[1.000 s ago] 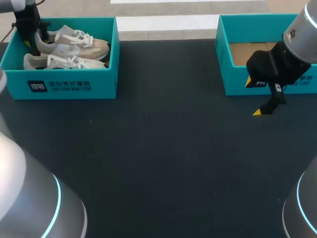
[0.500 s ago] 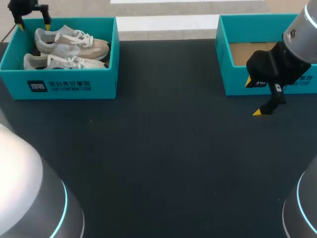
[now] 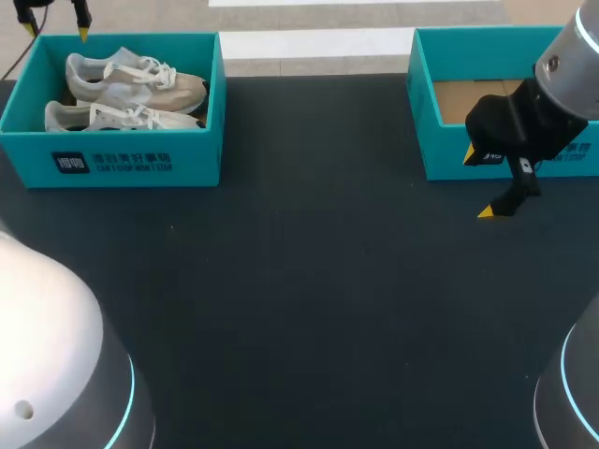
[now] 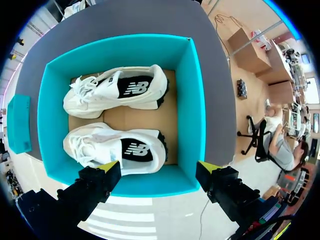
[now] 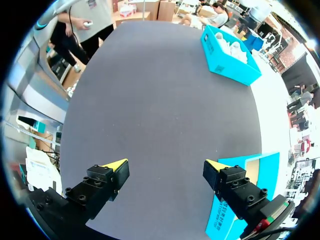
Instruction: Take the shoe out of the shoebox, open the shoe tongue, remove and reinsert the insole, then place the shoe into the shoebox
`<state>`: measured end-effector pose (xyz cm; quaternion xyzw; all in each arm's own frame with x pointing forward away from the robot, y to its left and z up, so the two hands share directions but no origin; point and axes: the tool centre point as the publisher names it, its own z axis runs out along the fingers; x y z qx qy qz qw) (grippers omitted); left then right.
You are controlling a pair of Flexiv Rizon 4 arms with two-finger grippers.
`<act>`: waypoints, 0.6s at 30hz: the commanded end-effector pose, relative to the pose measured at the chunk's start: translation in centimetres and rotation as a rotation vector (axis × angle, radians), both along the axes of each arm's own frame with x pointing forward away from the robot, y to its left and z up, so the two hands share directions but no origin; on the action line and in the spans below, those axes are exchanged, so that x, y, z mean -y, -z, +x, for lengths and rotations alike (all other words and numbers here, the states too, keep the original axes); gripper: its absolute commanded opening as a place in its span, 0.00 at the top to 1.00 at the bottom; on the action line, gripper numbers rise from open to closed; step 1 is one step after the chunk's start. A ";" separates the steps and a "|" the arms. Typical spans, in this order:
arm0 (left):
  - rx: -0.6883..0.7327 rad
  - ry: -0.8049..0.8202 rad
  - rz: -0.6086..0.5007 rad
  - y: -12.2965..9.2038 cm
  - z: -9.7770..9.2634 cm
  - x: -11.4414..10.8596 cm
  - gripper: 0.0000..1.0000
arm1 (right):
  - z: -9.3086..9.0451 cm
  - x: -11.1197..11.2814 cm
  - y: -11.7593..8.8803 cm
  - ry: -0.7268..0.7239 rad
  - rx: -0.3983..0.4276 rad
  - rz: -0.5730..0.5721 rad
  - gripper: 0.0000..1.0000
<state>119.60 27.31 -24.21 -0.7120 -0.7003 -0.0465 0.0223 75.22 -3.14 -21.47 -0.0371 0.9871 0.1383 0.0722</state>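
Two pale sneakers with white laces lie side by side in the teal shoebox (image 3: 112,161) at the table's far left: one shoe (image 3: 131,79) at the back, the other shoe (image 3: 122,118) in front. My left gripper (image 3: 56,28) hangs open above the box's far left corner, touching nothing. From the left wrist, both shoes (image 4: 120,90) (image 4: 117,150) lie on the cardboard floor beneath the open gripper (image 4: 157,170). My right gripper (image 3: 479,184) stands open and empty over the table in front of a second teal box (image 3: 423,122); from its wrist, the gripper (image 5: 166,165) has only the dark mat under it.
The second teal box at the far right shows a bare cardboard floor. From the right wrist it appears as a teal wall (image 5: 235,205) beside the gripper, with the shoebox (image 5: 227,55) far across the dark table (image 3: 299,281).
My left gripper has lifted out of the shoebox from beside the shoes' heels and risen above its far left corner, fingers spreading. Both shoes stay in the box. The right arm is still.
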 end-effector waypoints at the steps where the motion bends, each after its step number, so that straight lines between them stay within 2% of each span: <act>1: 0.046 0.005 0.002 0.0 -1.2 0.1 0.00 | 0.0 0.0 0.1 0.000 0.001 -0.002 0.00; 5: 0.046 0.005 0.002 0.0 -1.2 0.1 0.00 | 0.0 0.0 0.1 0.000 0.001 -0.002 0.00; 12: -0.001 -0.076 0.021 -0.3 -3.7 -1.4 0.00 | 0.0 0.0 0.1 0.000 0.001 -0.002 0.00; 18: -0.015 -0.088 -0.014 -0.3 -5.7 -0.8 0.00 | 0.0 0.0 0.1 0.000 0.001 -0.002 0.00</act>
